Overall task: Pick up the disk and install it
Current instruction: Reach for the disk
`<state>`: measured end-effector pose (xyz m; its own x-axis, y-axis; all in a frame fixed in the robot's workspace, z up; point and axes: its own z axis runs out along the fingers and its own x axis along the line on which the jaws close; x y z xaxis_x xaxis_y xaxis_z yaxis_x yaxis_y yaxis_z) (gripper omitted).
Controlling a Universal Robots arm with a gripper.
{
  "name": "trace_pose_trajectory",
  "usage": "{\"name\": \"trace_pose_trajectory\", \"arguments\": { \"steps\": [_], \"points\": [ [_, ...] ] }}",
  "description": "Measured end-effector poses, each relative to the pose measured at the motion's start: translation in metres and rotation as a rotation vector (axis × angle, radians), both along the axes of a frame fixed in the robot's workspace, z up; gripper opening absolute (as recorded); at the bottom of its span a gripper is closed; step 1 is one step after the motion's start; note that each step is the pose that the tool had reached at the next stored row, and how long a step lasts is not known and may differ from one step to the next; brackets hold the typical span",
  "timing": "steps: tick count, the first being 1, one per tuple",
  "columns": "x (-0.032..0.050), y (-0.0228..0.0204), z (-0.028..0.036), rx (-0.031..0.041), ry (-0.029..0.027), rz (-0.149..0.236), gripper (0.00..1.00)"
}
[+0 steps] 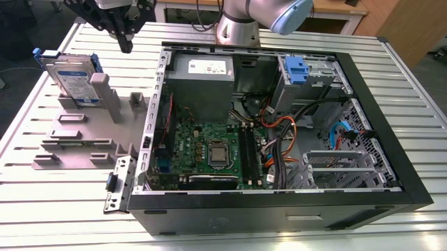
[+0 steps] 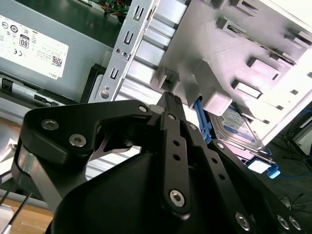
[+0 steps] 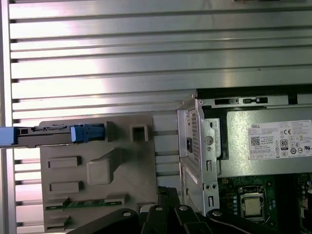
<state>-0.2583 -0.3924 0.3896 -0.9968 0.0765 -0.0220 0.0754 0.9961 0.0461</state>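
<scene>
Hanging clenched and empty, the pincer [image 1: 125, 46] touches nothing above the bench [image 1: 56, 209]. Near its tips, the disk [image 1: 70, 78] stands on edge in a grey holder [image 1: 84, 141]. Farther off, the open computer case [image 1: 279, 209] contains a power supply [image 1: 199, 73] and a motherboard [image 1: 209, 146].

A case [image 1: 279, 214] lies open on the table [image 1: 63, 209]. A rack [image 1: 84, 141] sits on the table just beside the case, on the exterior view's left. The disk [image 1: 70, 78] stands on edge at the rack's far end. The gripper [image 1: 125, 46] hangs above, between disk and case. Inside the case, a power box [image 1: 202, 83] sits behind the board [image 1: 209, 149].
</scene>
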Motion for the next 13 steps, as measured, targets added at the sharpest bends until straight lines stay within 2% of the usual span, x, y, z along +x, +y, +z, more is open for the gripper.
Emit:
{"name": "trace_pose_trajectory", "arguments": {
  "steps": [13],
  "points": [
    [-0.016, 0.0004, 0.0, -0.0001, 0.0, 0.0, 0.11]
  ]
}}
